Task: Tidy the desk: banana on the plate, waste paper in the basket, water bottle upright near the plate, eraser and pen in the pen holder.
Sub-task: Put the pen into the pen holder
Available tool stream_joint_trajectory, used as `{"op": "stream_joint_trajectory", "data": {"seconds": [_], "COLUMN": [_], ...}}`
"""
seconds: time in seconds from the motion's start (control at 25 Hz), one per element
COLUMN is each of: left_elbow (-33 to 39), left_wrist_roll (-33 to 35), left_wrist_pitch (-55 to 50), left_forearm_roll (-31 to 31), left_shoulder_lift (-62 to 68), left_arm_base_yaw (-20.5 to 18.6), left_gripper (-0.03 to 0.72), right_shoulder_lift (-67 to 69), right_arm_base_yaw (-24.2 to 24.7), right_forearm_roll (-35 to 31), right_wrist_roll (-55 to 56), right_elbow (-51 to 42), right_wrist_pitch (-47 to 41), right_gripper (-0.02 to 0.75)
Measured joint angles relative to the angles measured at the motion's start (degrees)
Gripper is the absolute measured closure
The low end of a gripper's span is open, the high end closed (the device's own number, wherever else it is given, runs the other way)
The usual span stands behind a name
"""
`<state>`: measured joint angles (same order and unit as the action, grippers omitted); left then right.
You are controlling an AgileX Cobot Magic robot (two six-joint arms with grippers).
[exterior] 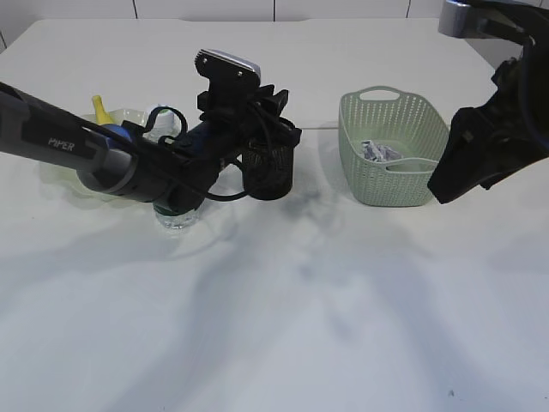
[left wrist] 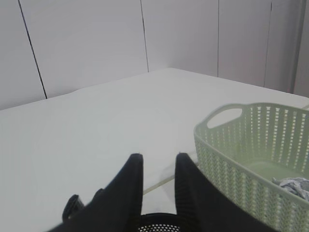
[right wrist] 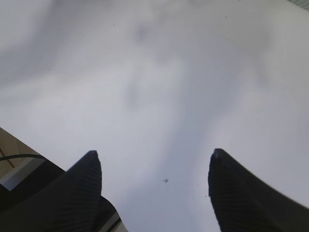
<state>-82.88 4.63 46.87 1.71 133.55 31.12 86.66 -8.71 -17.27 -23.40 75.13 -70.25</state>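
Far left: banana (exterior: 101,108) resting in the plate (exterior: 129,112), tip poking up behind the left arm. Just beside the plate, water bottle (exterior: 176,216) upright, mostly hidden by the forearm crossing in front of it. Main hazard right there: any low or sideways pull-back of that arm likely to clip the bottle and topple it, perhaps nudging the plate too. Safer to lift straight up before swinging away.

Next along: left gripper (left wrist: 157,157) poised directly over the pen holder (exterior: 270,167), jaws a little apart with nothing seen between them. Pen and eraser nowhere visible, so impossible to tell whether inside the holder or not. Second hazard: fingers dropping or tilting against the mesh rim, tipping the light cup and spilling whatever lies within. Cable looped near the wrist also close enough to snag the rim.

Further right: basket (exterior: 390,150) standing well apart from the holder, waste paper (exterior: 382,153) lying inside. Little at risk unless struck.

Far right: right gripper (right wrist: 154,154) hanging above bare desk (exterior: 274,326), jaws wide apart, empty. Only worry a careless sweep inward into the basket wall
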Motion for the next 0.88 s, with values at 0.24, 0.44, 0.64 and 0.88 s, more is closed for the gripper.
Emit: {"op": "stream_joint_trajectory", "data": {"seconds": [0.24,0.44,0.64,0.88], "left_elbow": [0.00,0.00,-0.08,-0.08], "left_wrist_roll": [0.00,0.00,0.00,0.00], "left_wrist_pitch": [0.41,0.41,0.21,-0.97], "left_forearm_roll": [0.00,0.00,0.00,0.00], "left_shoulder_lift": [0.00,-0.40,-2.09,-3.11], "left_arm_base_yaw": [0.00,0.00,0.00,0.00], "left_gripper": [0.524,0.524,0.524,0.515], "right_shoulder_lift": [0.00,0.00,0.00,0.00], "right_arm_base_yaw": [0.00,0.00,0.00,0.00], "right_forearm_roll": [0.00,0.00,0.00,0.00], "right_wrist_roll": [0.00,0.00,0.00,0.00], "right_elbow": [0.00,0.00,0.00,0.00], "right_wrist_pitch": [0.00,0.00,0.00,0.00], "right_gripper": [0.225,0.225,0.225,0.225]}}
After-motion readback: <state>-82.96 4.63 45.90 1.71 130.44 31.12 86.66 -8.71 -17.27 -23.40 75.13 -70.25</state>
